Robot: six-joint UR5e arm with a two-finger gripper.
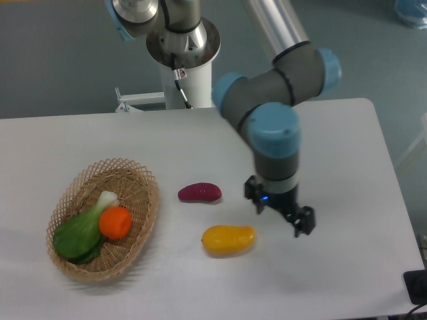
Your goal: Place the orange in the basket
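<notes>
Fingers [303, 223] of the gripper [293, 219] hold nothing (spread open) above the white table [333, 147]; grey floor [60, 60] behind. Orange [115, 223] rests in the wicker basket [143, 200].

Orange [116, 222] bright orange-red; basket [142, 183] tan open-weave wicker w/ green-white veg [81, 231]; mango [228, 239] yellow-orange; purple-red fruit [199, 193]; table [333, 153] white.

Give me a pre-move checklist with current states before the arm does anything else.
1. Orange in basket: ok.
2. Orange resting beside the greens, not on the rim: ok.
3. Pincer clear of basket: ok, it is right of the mango.
4. Pincer empty: ok, nothing seen in it.
5. Pincer open or shut: open.
6. Purple fruit and mango apart on table: ok.
</notes>
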